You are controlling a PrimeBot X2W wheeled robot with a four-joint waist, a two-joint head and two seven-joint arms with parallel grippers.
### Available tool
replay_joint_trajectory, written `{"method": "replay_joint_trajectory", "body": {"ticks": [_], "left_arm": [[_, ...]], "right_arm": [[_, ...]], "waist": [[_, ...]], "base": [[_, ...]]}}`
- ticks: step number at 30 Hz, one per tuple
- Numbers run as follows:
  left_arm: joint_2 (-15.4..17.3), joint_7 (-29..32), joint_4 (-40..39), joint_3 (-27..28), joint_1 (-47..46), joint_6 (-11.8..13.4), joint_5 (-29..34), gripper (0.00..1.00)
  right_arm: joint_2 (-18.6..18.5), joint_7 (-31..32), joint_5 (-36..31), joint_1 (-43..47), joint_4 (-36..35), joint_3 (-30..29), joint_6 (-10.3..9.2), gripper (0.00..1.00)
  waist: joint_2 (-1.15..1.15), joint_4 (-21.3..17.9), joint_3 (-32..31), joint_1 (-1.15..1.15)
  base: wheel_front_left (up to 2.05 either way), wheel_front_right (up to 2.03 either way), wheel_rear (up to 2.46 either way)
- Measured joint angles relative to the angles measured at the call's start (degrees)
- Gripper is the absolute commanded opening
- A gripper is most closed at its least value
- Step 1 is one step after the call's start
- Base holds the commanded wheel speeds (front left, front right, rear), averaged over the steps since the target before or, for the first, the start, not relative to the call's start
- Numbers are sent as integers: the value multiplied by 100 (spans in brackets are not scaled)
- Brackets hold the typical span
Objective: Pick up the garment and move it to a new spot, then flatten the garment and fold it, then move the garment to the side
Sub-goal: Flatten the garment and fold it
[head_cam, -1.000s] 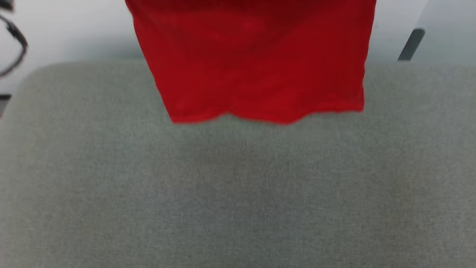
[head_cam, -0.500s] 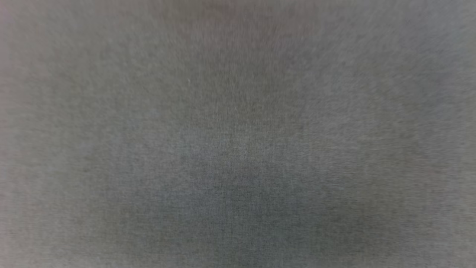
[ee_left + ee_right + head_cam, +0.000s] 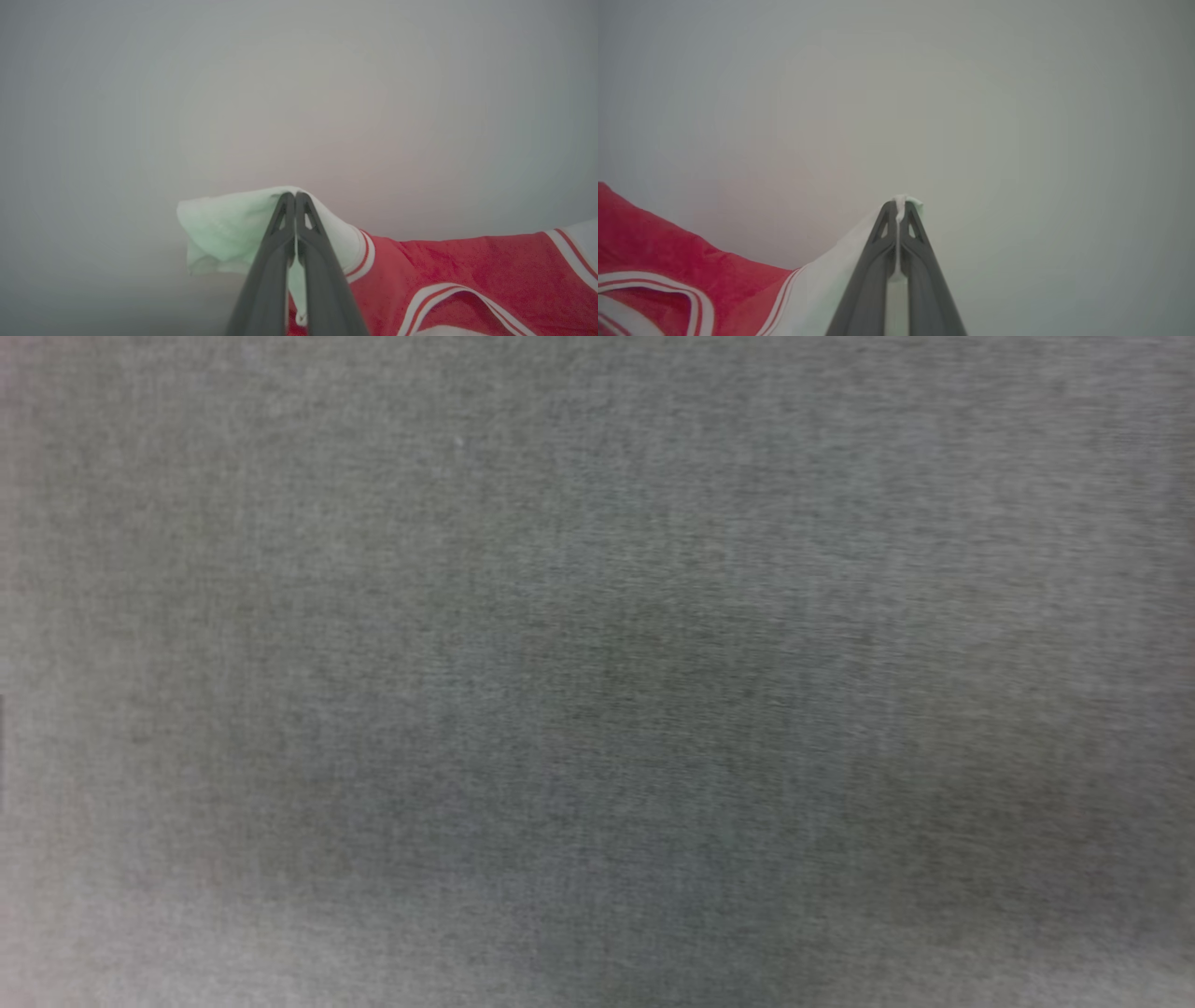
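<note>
The left gripper (image 3: pixel 295 196) and right gripper (image 3: pixel 900 205) each pinch a white sleeve panel (image 3: pixel 224 228) of the red, stripe-trimmed sports jersey (image 3: pixel 467 270), slung between them, probably above the blurred grey woven surface (image 3: pixel 597 672); lowering it level and taut should lay it flat

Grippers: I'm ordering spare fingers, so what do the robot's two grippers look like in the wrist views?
The left gripper and right gripper look alike: each has two long, slim fingers, matte dark grey, broad at the base and tapering to narrow tips, with a small triangular cut-out just below each tip. Surfaces look plain.
</note>
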Motion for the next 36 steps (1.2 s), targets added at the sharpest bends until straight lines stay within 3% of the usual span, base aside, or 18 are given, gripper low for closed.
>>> {"method": "replay_joint_trajectory", "body": {"ticks": [8,13,19,26,27,31,36], "left_arm": [[-14,509,-148,-534,670,0,-645,0],[197,905,-259,-814,1462,0,-967,0],[516,1310,-627,-1157,2712,-1,-1236,0],[876,1471,-1205,-1257,3879,27,-1463,0],[1002,1591,-1492,-1288,4287,114,-1537,0],[1247,1756,-2062,-1279,4927,356,-1699,0],[1680,1916,-3405,-1270,6057,966,-1871,0]], "right_arm": [[-332,1,961,649,119,366,1,0],[-556,97,1972,1584,13,794,1,0],[-981,759,2999,3010,-686,1057,1,0],[-1406,1649,3774,4536,-1590,700,1,0],[-1452,1983,3990,5077,-1930,535,1,0],[-1523,2390,4098,5855,-2421,219,1,0],[-1501,2980,4075,7021,-3209,-456,1,0]], "waist": [[0,267,-152,0],[0,347,-567,0],[0,326,-1273,0],[0,258,-2074,0],[0,238,-2338,0],[0,205,-2719,0],[0,149,-3285,0]], "base": [[0,0,0],[0,0,0],[0,0,0],[0,0,0],[0,0,0],[0,0,0],[0,0,0]]}}
